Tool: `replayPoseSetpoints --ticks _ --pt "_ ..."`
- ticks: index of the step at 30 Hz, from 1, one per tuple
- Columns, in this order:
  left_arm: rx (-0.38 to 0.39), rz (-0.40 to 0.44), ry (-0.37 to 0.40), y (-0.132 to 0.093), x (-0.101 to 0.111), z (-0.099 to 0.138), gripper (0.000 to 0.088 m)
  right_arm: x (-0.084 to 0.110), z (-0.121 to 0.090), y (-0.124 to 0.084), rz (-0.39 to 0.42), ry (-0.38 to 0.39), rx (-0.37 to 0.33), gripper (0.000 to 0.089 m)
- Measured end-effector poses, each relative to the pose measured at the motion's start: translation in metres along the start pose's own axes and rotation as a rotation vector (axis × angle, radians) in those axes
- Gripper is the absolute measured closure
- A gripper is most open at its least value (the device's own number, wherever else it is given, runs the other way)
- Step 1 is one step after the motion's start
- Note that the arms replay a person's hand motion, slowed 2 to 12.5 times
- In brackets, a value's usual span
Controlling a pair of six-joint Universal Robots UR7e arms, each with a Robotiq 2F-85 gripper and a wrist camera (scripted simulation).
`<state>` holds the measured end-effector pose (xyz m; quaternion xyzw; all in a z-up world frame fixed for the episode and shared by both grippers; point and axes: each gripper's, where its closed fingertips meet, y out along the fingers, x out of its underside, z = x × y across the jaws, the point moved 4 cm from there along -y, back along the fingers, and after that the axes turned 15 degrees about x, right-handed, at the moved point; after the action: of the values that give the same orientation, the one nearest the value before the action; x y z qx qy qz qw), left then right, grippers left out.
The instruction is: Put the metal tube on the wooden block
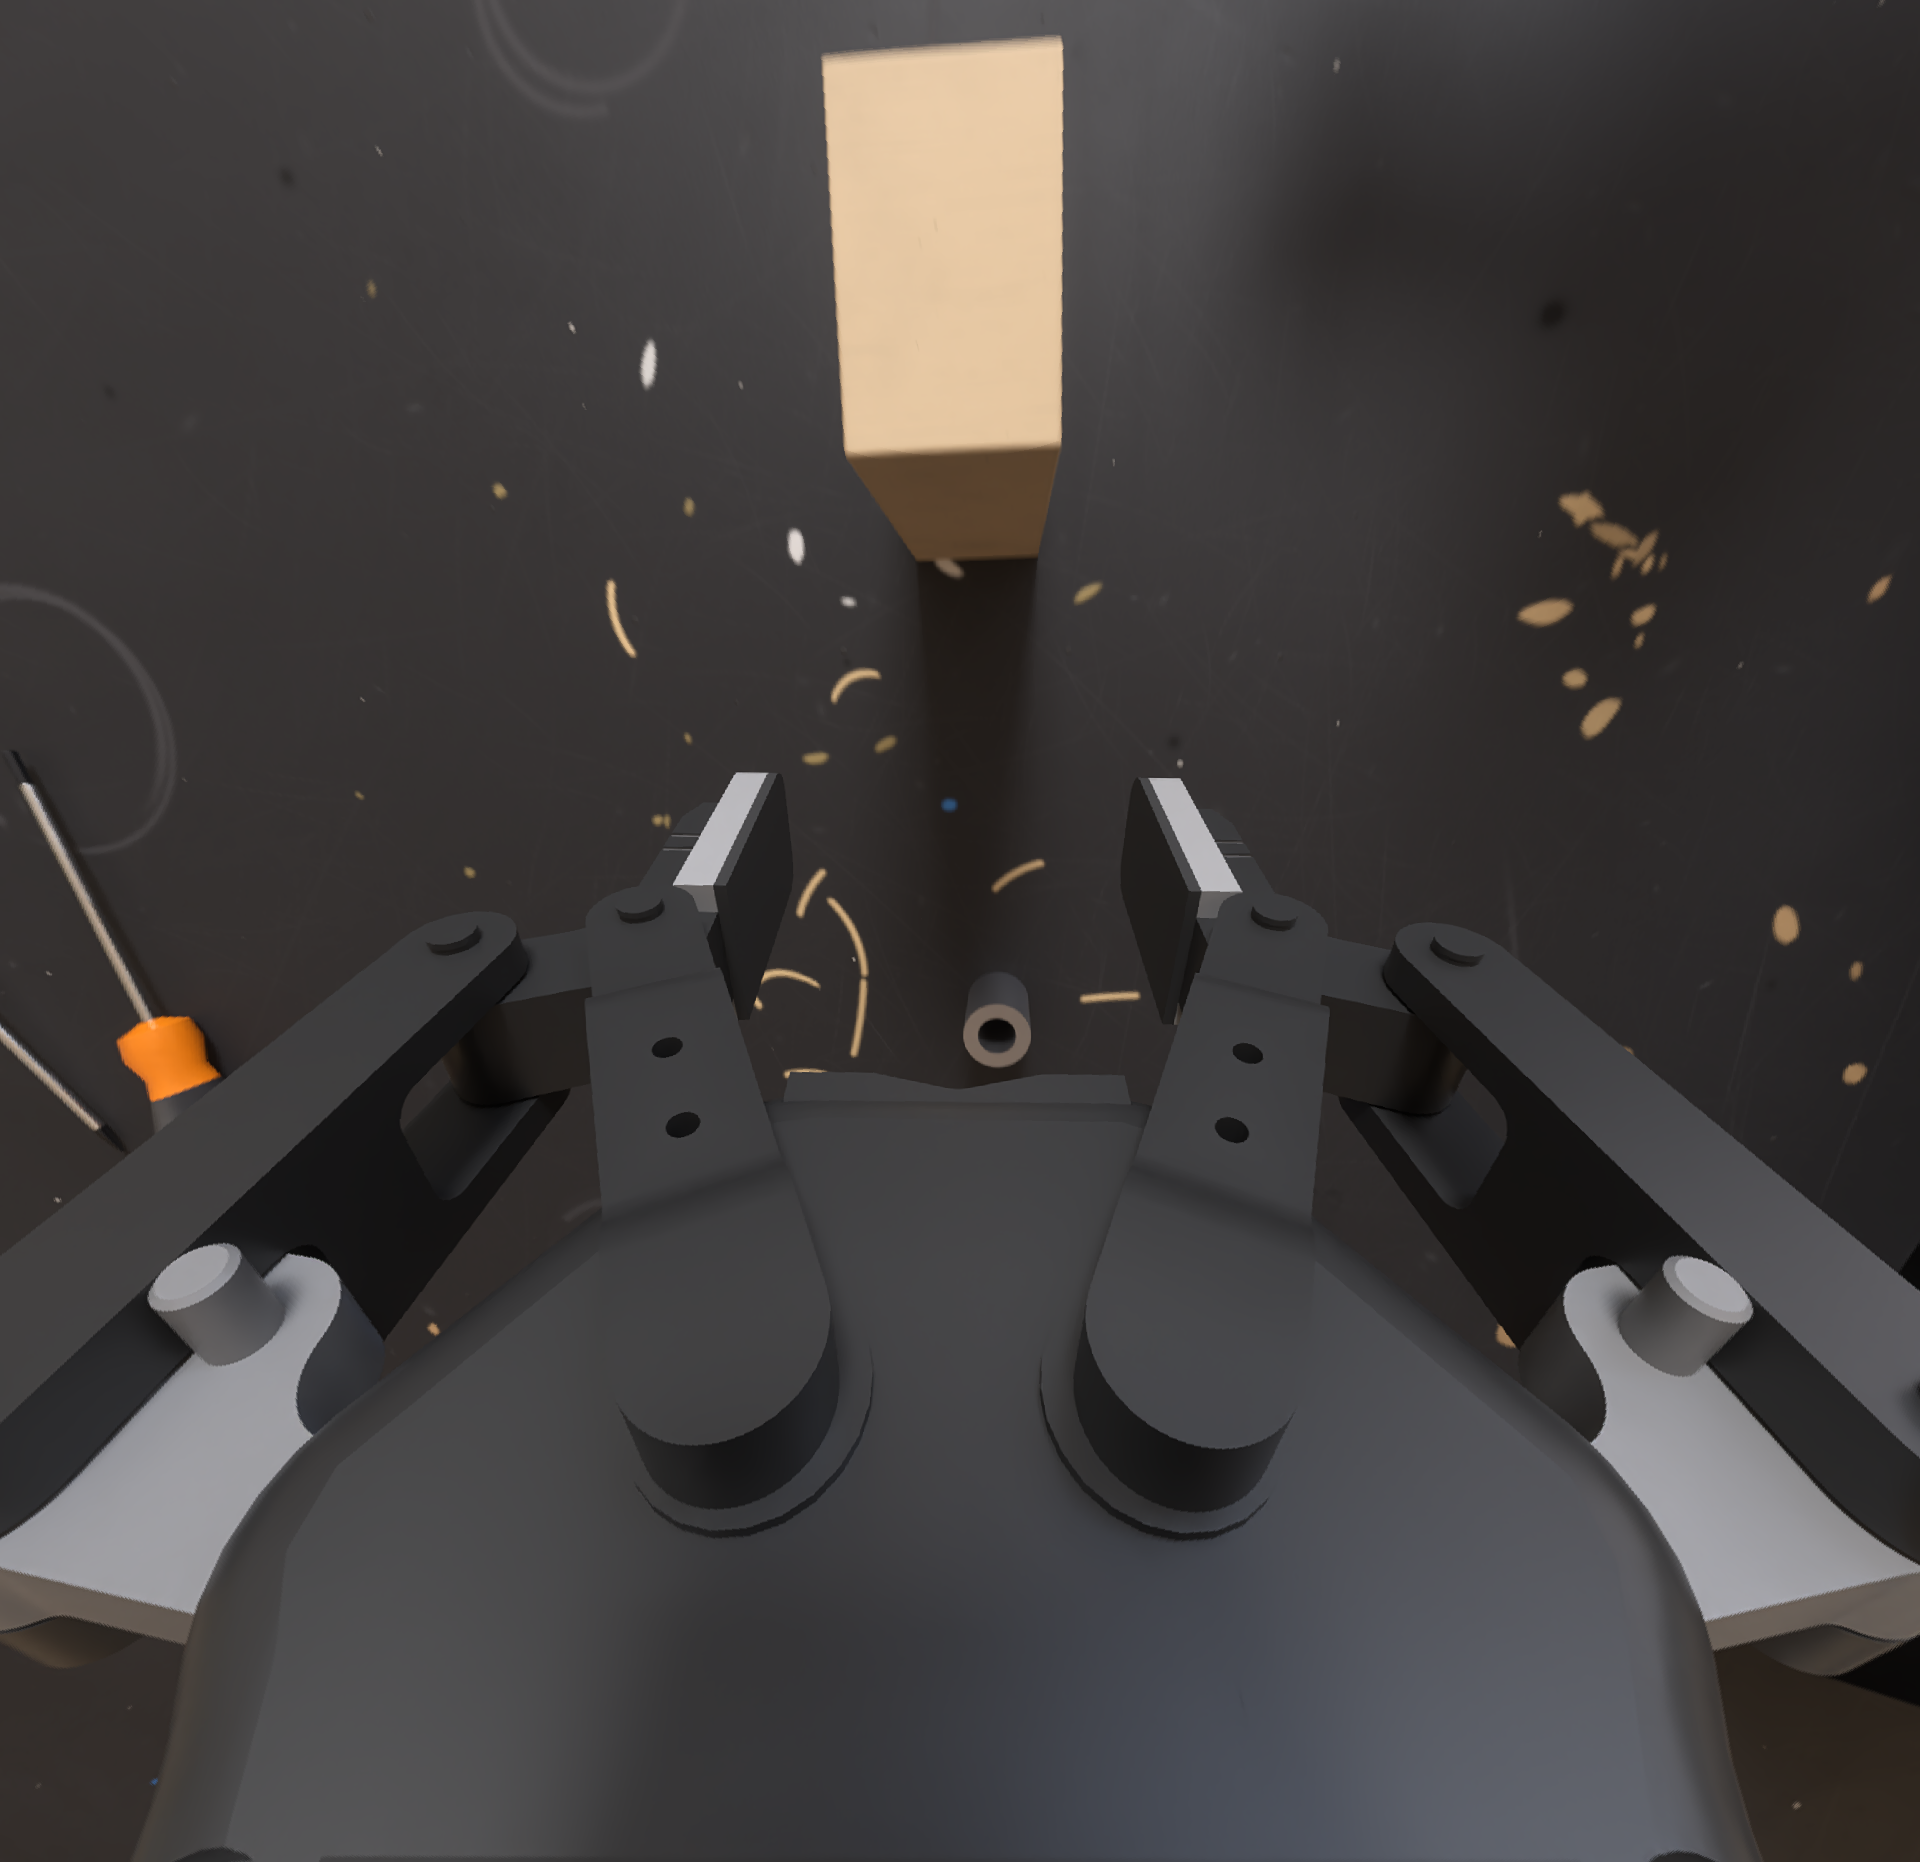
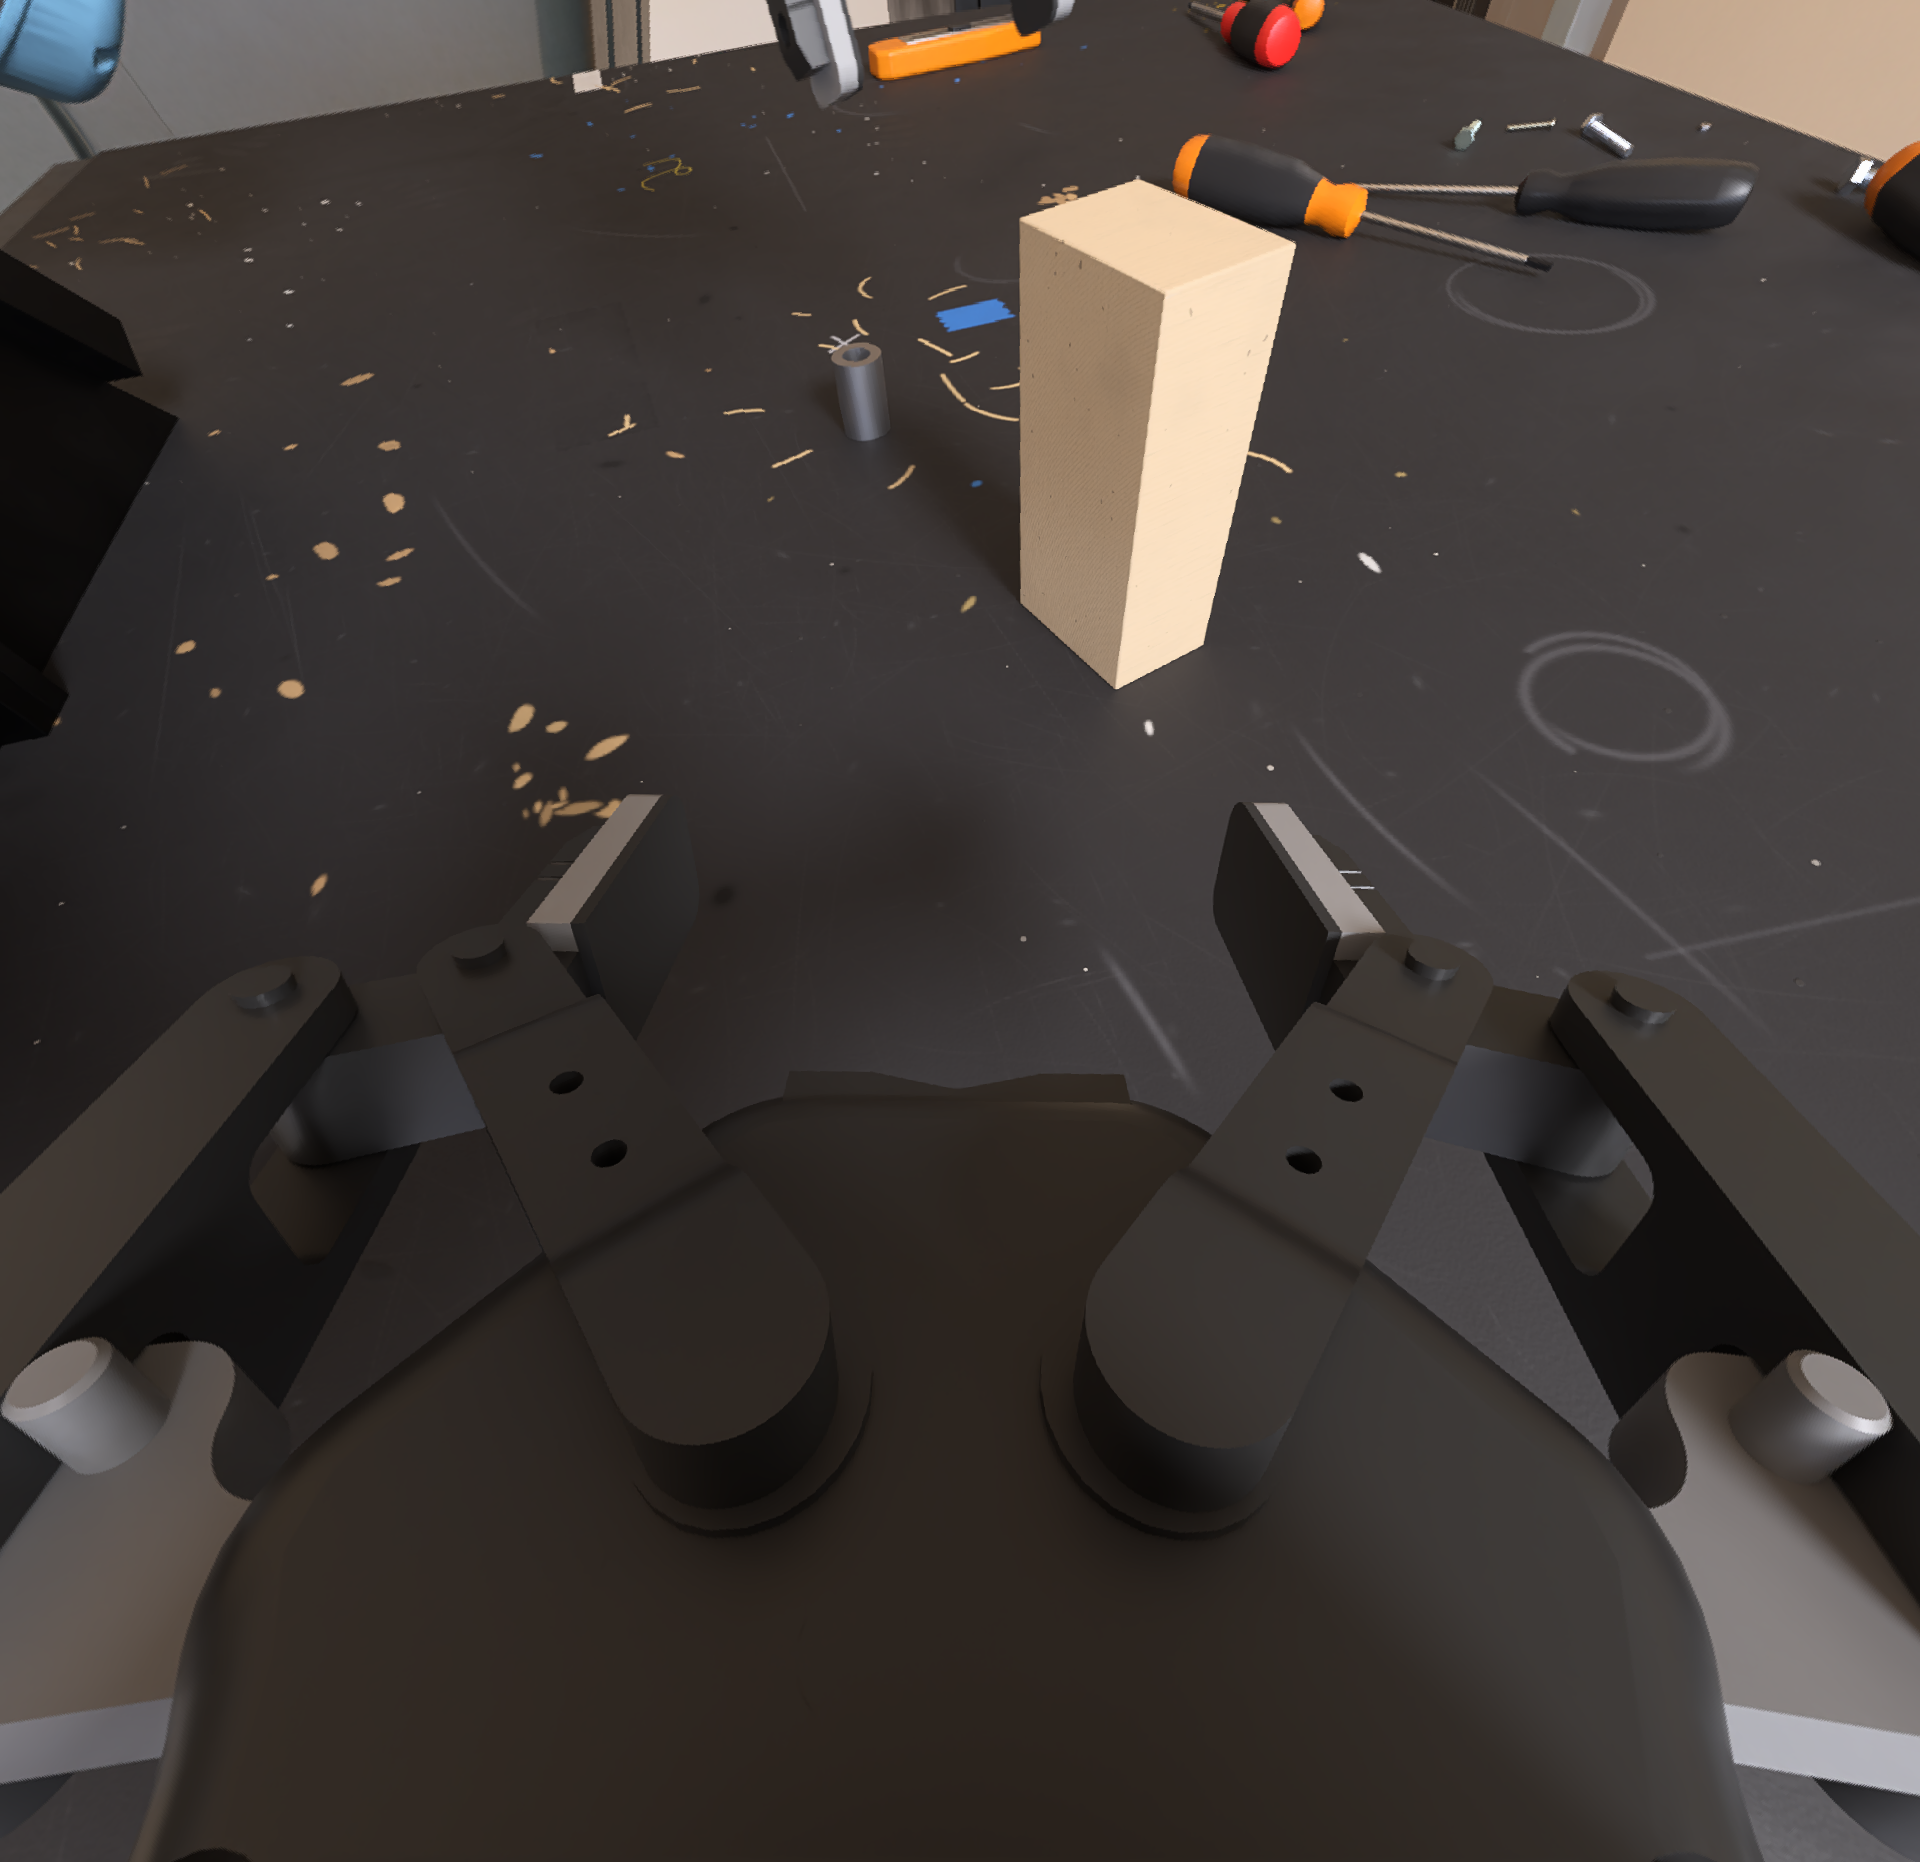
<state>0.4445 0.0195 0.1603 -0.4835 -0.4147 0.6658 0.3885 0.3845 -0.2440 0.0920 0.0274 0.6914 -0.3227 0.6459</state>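
A short grey metal tube [image 1: 997,1031] stands upright on the dark table, seen from above in the left wrist view, low between my fingers and well below them. It also shows in the right wrist view [image 2: 860,391], left of the block. The tall pale wooden block [image 1: 948,285] stands on end beyond the tube; in the right wrist view the wooden block [image 2: 1138,430] is at centre. My left gripper [image 1: 954,825] is open and empty, high above the tube. My right gripper [image 2: 951,856] is open and empty, above bare table in front of the block.
Screwdrivers with orange and black handles [image 2: 1273,197] lie behind the block, one also at the left edge of the left wrist view [image 1: 166,1059]. An orange utility knife [image 2: 951,51], a red-handled tool [image 2: 1262,30] and loose screws [image 2: 1605,134] lie at the far side. Wood shavings scatter the table [image 2: 727,617].
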Motion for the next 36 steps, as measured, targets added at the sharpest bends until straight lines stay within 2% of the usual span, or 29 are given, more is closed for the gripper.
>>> replayPoseSetpoints --ticks 9,16,25,36 --pt "0.013 -0.076 0.023 0.015 0.042 0.004 0.0313 -0.001 -0.002 0.001 -0.001 -0.006 -0.003 0.0039" --pt "0.023 -0.107 0.052 0.028 0.066 0.005 0.0325 -0.001 -0.004 0.002 -0.002 -0.012 -0.005 0.0039" --pt "0.033 -0.12 0.074 0.041 0.084 0.005 0.0339 -0.002 -0.007 0.004 -0.006 -0.024 -0.008 0.0039" --pt "0.032 -0.148 0.099 0.052 0.094 0.0 0.0357 -0.003 -0.01 0.006 -0.01 -0.032 -0.014 0.0039"
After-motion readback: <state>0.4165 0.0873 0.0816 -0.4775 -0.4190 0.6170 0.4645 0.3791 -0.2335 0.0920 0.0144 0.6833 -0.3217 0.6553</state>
